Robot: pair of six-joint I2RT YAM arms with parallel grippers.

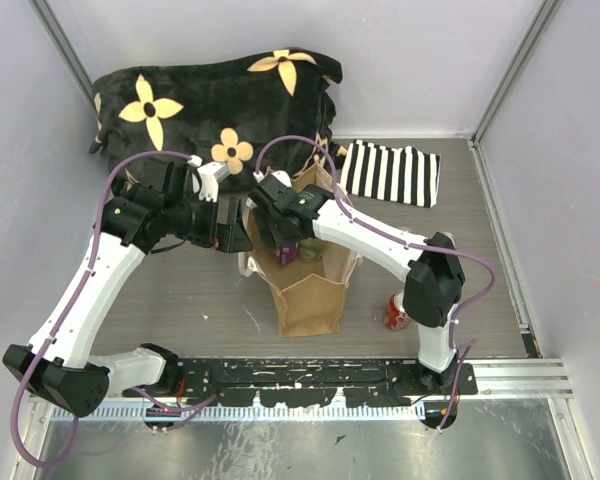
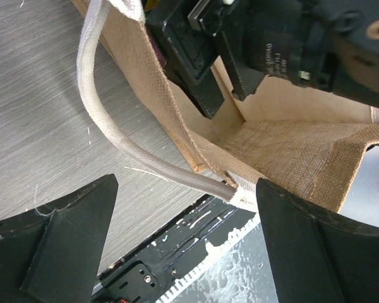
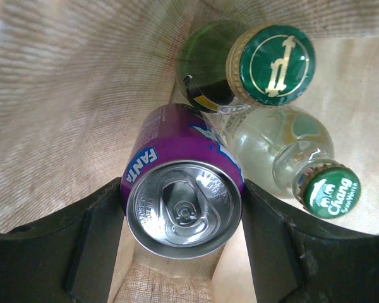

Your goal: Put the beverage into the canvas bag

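The tan canvas bag (image 1: pixel 310 300) stands open in the middle of the table. My right gripper (image 1: pixel 285 248) reaches down into its mouth, shut on a purple Fanta can (image 3: pixel 180 189); in the right wrist view my right gripper (image 3: pixel 182 189) has a finger against each side of the can. The bag's fabric walls (image 3: pixel 63 95) surround it. My left gripper (image 1: pixel 235 232) is at the bag's left side. In the left wrist view my left gripper (image 2: pixel 186 184) is open, and the white strap handle (image 2: pixel 114 126) runs between its fingers to the bag's rim (image 2: pixel 290 151).
A green bottle (image 3: pixel 271 63) and a clear bottle (image 3: pixel 284 148) stand inside the bag beside the can. A red can (image 1: pixel 396 312) stands on the table right of the bag. A striped cloth (image 1: pixel 390 173) and a black flowered blanket (image 1: pixel 210 100) lie at the back.
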